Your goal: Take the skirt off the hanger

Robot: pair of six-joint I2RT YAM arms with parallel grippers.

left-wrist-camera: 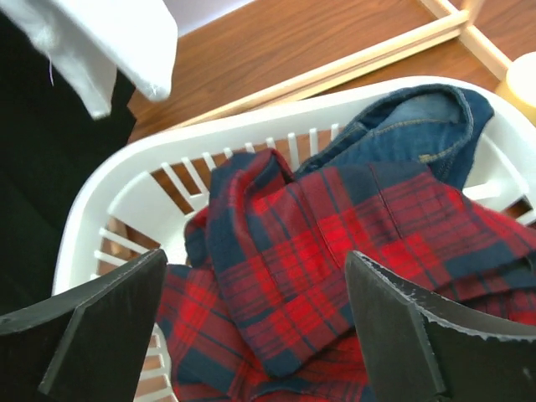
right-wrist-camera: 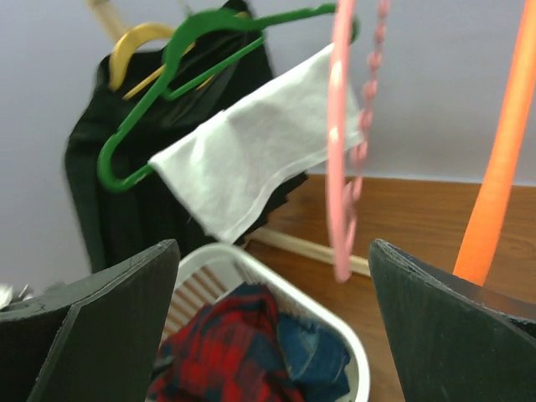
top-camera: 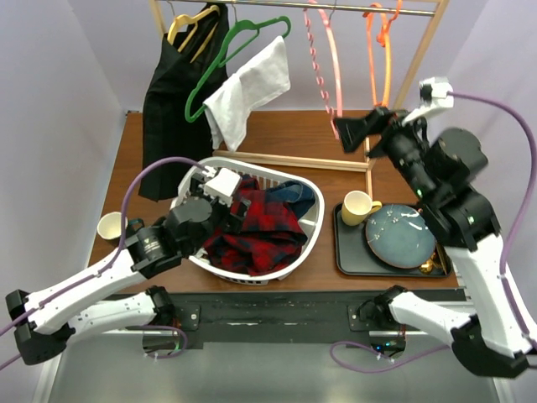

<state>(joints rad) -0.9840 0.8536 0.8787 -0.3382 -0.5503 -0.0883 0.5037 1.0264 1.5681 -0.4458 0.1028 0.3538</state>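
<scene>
Plaid garment [top-camera: 256,227] lies bunched inside the white laundry basket [left-wrist-camera: 251,117], on top of some denim [left-wrist-camera: 419,126]. It's off any hanger, but the job may not be done: a black garment still hangs on the yellow hanger. L gripper [left-wrist-camera: 255,318] hangs just above the basket's left side, jaws spread wide, nothing in them, plaid right under the tips. R gripper [right-wrist-camera: 272,322] is up behind & right of the basket by the rail, jaws also wide apart & empty. Bare pink hanger [right-wrist-camera: 339,151] dangles in line w/ its gap, orange hanger [right-wrist-camera: 502,167] by its right finger

Risks, imo:
- L tips sit so near the cloth that a low pull-back could snag a fold & drag the garment over the basket rim
- R arm swinging sideways could hook the pink or orange hanger & knock it off the rail
- R arm's retreat prob passes over the mug [top-camera: 359,206] & plate [top-camera: 401,237] right of the basket; dropping early = clipped crockery
- Black garment [top-camera: 172,109] on the yellow hanger [top-camera: 197,25] behind the basket might be a skirt, can't tell; if so, not finished
</scene>
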